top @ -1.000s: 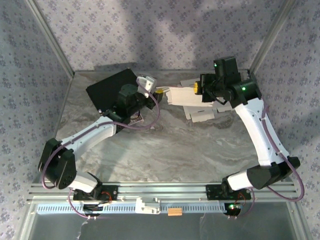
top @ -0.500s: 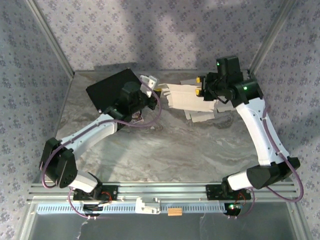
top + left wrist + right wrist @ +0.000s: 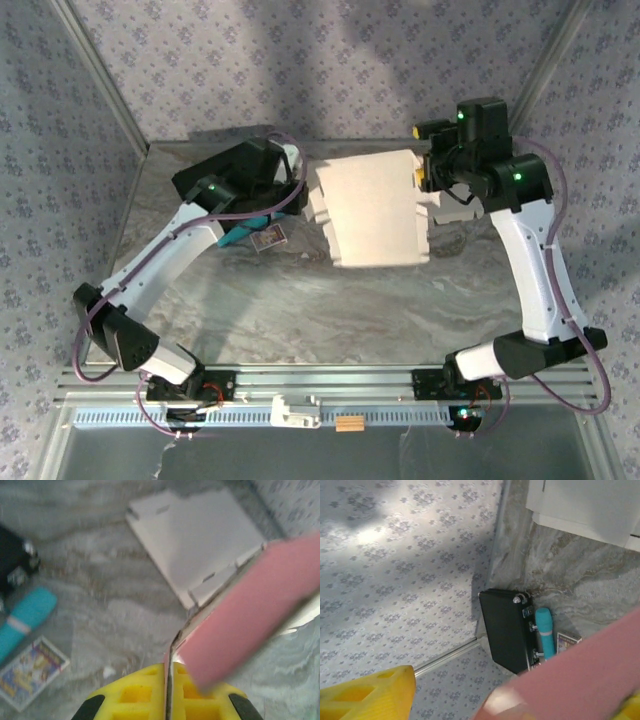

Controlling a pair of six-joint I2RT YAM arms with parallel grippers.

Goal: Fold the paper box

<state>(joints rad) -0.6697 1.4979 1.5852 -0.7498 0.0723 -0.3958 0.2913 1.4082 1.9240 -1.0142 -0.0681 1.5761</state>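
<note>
**Item: paper box, mid-fold, two-arm rig**

1. Worktop (image 3: 330, 310): grey marbled surface. The near half carries only the two arms.
2. Printed card (image 3: 270, 238): lies flat beside a teal cylinder (image 3: 238, 236), under the left forearm. The card has colourful print, but it is too small and blurred to read. No brand or label is legible anywhere.
3. Paper box (image 3: 370, 210): a white die-cut blank, held up off the worktop between the two grippers, its broad face turned to the overhead camera. A second ago it was already held up, but more edge-on to the camera. It has since been tilted to show its face.
4. Left gripper (image 3: 168, 690): yellow fingers closed tight on the thin left edge of the paper box. A second ago it was half open, so it has taken over the hold.
5. Right gripper (image 3: 421, 156): at the box's right edge, jaws standing wide and gripping nothing. It was clamped a second ago and has let go. Judgement: this is a hand-over, and the right gripper is now free to take a flap or press a crease. The folds themselves are mostly still to do.
6. Flat white blank (image 3: 195, 545): a second sheet, lying on the worktop beyond the held box.
7. Black case (image 3: 507, 630): closed, in the far left corner against the patterned wall.
</note>
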